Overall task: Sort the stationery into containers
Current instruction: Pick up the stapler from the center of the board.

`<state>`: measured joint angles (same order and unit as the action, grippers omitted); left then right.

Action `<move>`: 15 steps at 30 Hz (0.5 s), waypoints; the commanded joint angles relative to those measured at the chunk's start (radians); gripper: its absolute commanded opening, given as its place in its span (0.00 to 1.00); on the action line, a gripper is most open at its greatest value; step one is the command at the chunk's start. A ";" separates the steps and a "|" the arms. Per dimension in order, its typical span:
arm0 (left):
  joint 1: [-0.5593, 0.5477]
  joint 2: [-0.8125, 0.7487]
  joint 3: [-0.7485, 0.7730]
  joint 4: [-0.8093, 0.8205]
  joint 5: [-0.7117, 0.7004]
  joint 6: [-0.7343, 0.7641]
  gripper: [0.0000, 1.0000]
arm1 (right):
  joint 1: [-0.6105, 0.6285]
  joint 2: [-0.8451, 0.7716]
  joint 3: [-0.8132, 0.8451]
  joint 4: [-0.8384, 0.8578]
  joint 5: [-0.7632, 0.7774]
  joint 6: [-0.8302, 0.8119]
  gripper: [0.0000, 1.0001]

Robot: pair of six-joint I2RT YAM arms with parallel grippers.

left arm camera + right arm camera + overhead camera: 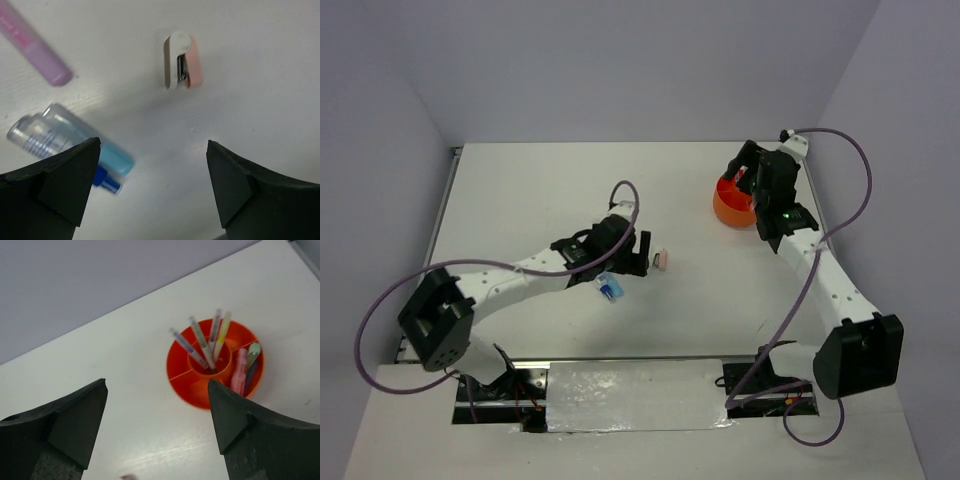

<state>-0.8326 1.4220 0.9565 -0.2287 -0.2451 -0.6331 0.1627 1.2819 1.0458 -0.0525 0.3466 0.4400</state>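
From above, the right arm (820,270) hides the right side of the round orange organiser (726,210), which sits far right on the smooth white tabletop (540,190). Its contents cannot be made out there, and the right pincer (747,178) over it is only a dark shape. The left pincer (643,254) hangs mid-tabletop, with a small pink stapler (663,261) just right of it and a blue-and-clear piece (611,290) just on its near side, both too small for detail. In the left wrist view the jaws stand wide apart with nothing between them. The stapler shows a rounded white shell, a pink side and metal inside, a matte pink marker (35,47) is cut off by the upper left corner, and the clear tubes with blue caps are blurred and partly behind one finger. In the right wrist view the jaws also gape, holding nothing. The organiser is glossy plastic, four thin pens (202,342) lean in its central ring, and a pink stick (240,371), a green stick (254,352) and a half-hidden blue stick (250,374) lie in its outer ring on the right
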 commanded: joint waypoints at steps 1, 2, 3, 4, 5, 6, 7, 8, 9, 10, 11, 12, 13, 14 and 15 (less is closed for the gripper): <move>-0.017 0.166 0.137 -0.020 -0.039 0.018 0.99 | 0.018 -0.077 0.020 -0.189 -0.132 -0.010 0.88; -0.020 0.204 0.172 -0.033 -0.045 0.022 0.98 | 0.026 -0.098 0.013 -0.207 -0.141 -0.023 0.89; -0.034 0.242 0.233 -0.046 -0.052 0.032 0.98 | 0.032 -0.137 0.004 -0.225 -0.149 -0.024 0.89; -0.043 0.311 0.263 -0.066 -0.059 0.051 0.97 | 0.038 -0.159 -0.018 -0.251 -0.162 -0.026 0.89; -0.059 0.343 0.321 -0.076 -0.077 0.058 0.96 | 0.038 -0.203 -0.030 -0.259 -0.179 -0.035 0.89; -0.065 0.379 0.349 -0.089 -0.088 0.070 0.96 | 0.046 -0.226 -0.053 -0.267 -0.210 -0.037 0.89; -0.072 0.441 0.400 -0.116 -0.103 0.070 0.96 | 0.046 -0.243 -0.062 -0.282 -0.225 -0.049 0.89; -0.080 0.466 0.421 -0.127 -0.106 0.072 0.96 | 0.046 -0.277 -0.070 -0.293 -0.241 -0.052 0.89; -0.082 0.492 0.439 -0.136 -0.109 0.069 0.96 | 0.046 -0.292 -0.076 -0.305 -0.256 -0.055 0.89; -0.083 0.526 0.452 -0.142 -0.111 0.066 0.96 | 0.054 -0.306 -0.081 -0.325 -0.264 -0.060 0.89; -0.085 0.535 0.459 -0.133 -0.103 0.067 0.95 | 0.055 -0.334 -0.092 -0.328 -0.271 -0.066 0.89; -0.085 0.555 0.461 -0.124 -0.100 0.067 0.95 | 0.055 -0.346 -0.095 -0.336 -0.282 -0.069 0.89; -0.086 0.564 0.465 -0.115 -0.095 0.067 0.95 | 0.057 -0.355 -0.096 -0.339 -0.288 -0.069 0.89; -0.086 0.574 0.468 -0.110 -0.094 0.069 0.94 | 0.060 -0.371 -0.099 -0.340 -0.294 -0.072 0.89; -0.085 0.586 0.475 -0.107 -0.095 0.072 0.94 | 0.060 -0.375 -0.101 -0.348 -0.300 -0.073 0.89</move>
<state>-0.9211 1.9881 1.3895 -0.3275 -0.3202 -0.5789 0.2119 0.9398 0.9531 -0.3679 0.0937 0.3943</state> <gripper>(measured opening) 0.944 0.893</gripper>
